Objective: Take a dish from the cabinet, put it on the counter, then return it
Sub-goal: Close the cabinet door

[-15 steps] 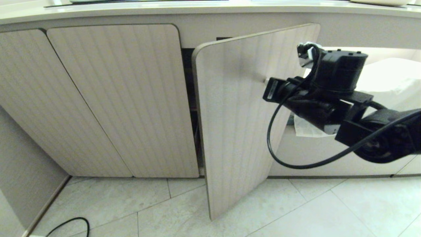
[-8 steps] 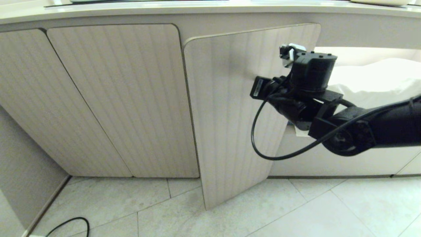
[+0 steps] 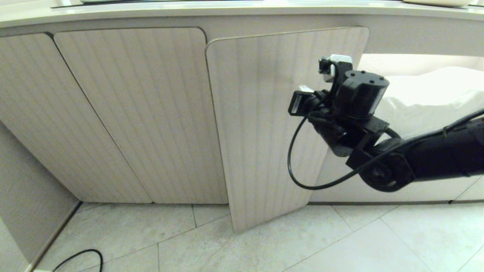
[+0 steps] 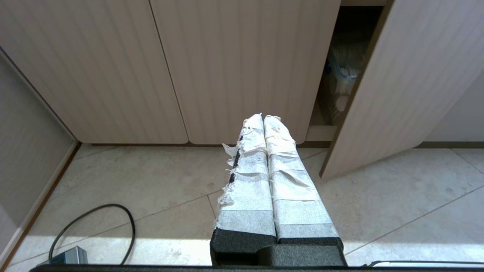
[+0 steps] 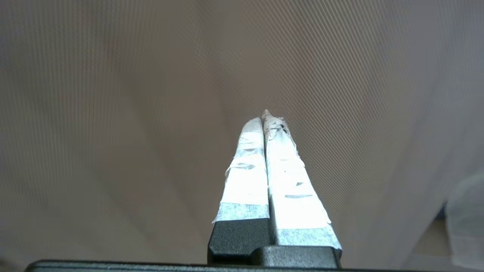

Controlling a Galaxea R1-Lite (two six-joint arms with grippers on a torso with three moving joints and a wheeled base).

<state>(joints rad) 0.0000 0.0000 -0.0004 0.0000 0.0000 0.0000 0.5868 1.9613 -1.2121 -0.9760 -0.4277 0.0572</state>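
Note:
The cabinet (image 3: 128, 113) is a low beige unit with ribbed doors under the counter (image 3: 151, 11). Its right door (image 3: 261, 124) stands only a little ajar. My right gripper (image 3: 302, 89) is shut with nothing in it, its taped tips against the outer face of that door (image 5: 113, 113), which fills the right wrist view behind the gripper (image 5: 266, 117). My left gripper (image 4: 263, 118) hangs shut and empty above the floor, facing the closed doors. In the left wrist view the door (image 4: 408, 83) leaves a dark gap. The dish is hidden.
A black cable (image 3: 81, 257) loops on the tiled floor at the lower left. A wall panel (image 3: 22, 211) closes off the left side. Something white and bulky (image 3: 427, 98) shows behind my right arm. Clear plastic wrapping (image 4: 342, 68) shows inside the gap.
The right door has swung leftward from well open to nearly shut. My right gripper, still shut, has moved left with it, tips on the door's face.

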